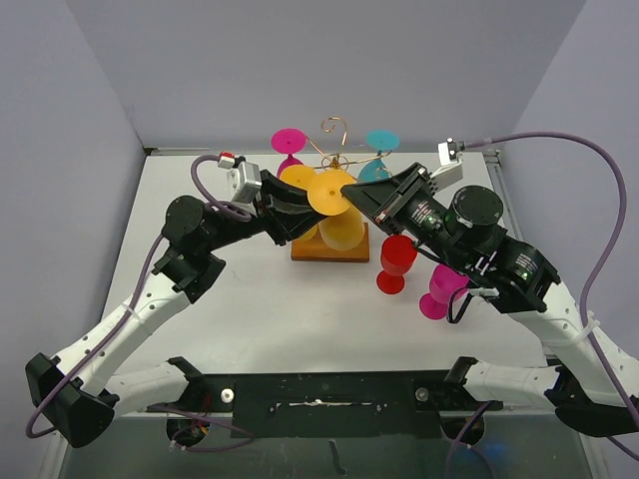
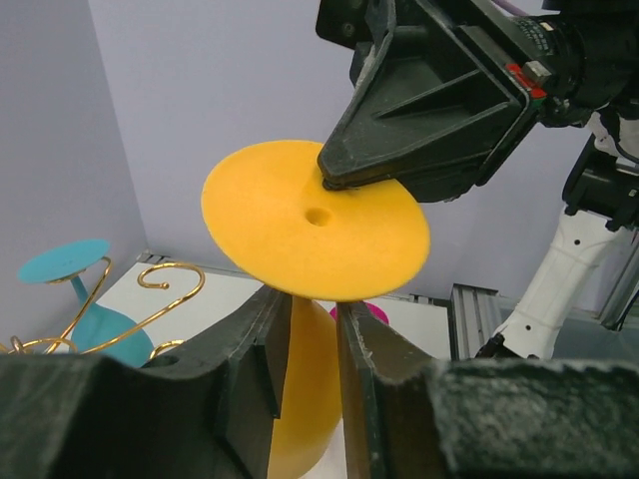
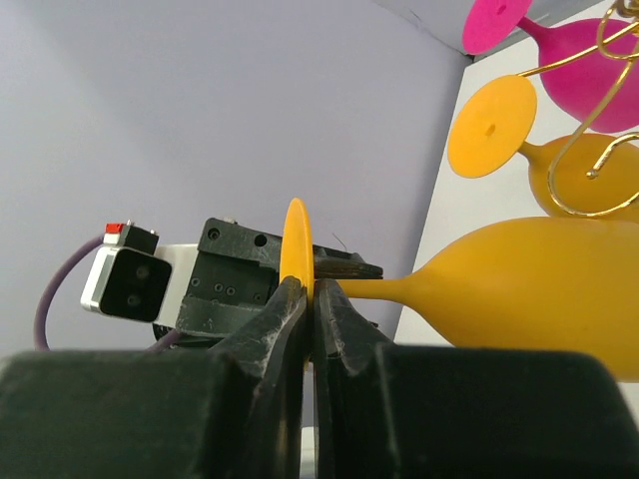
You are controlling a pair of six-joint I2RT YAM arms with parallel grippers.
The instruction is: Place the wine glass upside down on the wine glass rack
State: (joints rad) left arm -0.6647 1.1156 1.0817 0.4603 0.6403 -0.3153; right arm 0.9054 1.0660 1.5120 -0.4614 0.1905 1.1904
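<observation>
A yellow wine glass hangs upside down over the rack's wooden base, foot disc uppermost. My right gripper is shut on the rim of that foot; from the left wrist its black fingertips pinch the disc. My left gripper straddles the stem just under the foot, jaws parted, with the bowl showing between them. The wine glass rack is gold wire with curled arms.
On the rack hang a magenta glass, a teal glass and another yellow one. A red glass and a magenta glass stand on the table under my right arm.
</observation>
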